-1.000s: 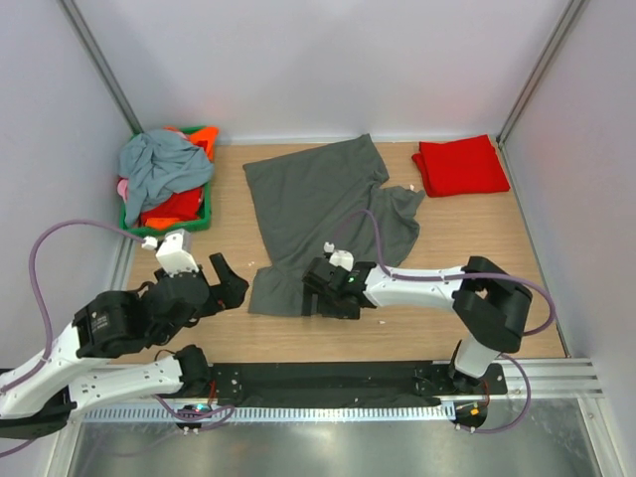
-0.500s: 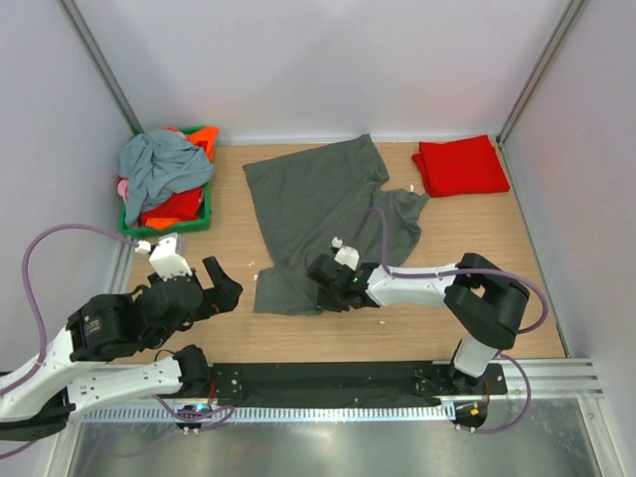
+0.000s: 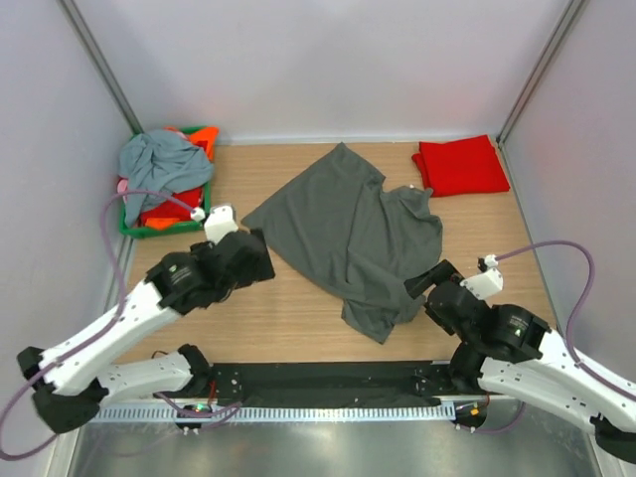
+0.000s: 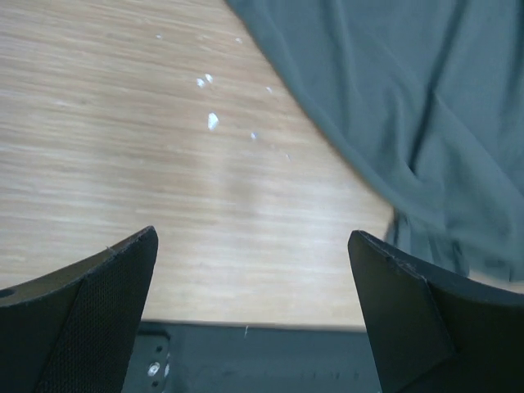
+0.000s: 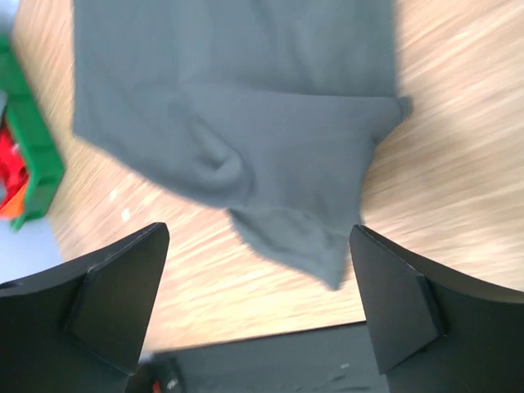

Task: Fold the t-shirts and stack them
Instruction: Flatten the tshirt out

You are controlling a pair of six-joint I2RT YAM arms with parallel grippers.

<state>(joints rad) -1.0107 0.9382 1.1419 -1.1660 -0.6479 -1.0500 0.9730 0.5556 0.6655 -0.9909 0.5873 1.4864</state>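
On light wooden desk (image 3: 288, 318), from above: large charcoal-grey cotton t-shirt (image 3: 348, 234) spread wrinkled at centre, long axis slanting far centre to near right, narrow near end pointing toward right arm (image 3: 497, 333). Left jaws released beside its left corner; right jaws released, empty, beside its near-right edge. Folded bright red t-shirt (image 3: 460, 165) far right, well apart. Left wrist: shirt (image 4: 426, 106) off to right of jaws. Right wrist: narrow end (image 5: 286, 229) straight ahead between jaws, untouched; likely right arm's pick.

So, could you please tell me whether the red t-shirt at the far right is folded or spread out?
Folded: the red t-shirt lies as a compact, squared-off rectangle, with no sleeves showing.
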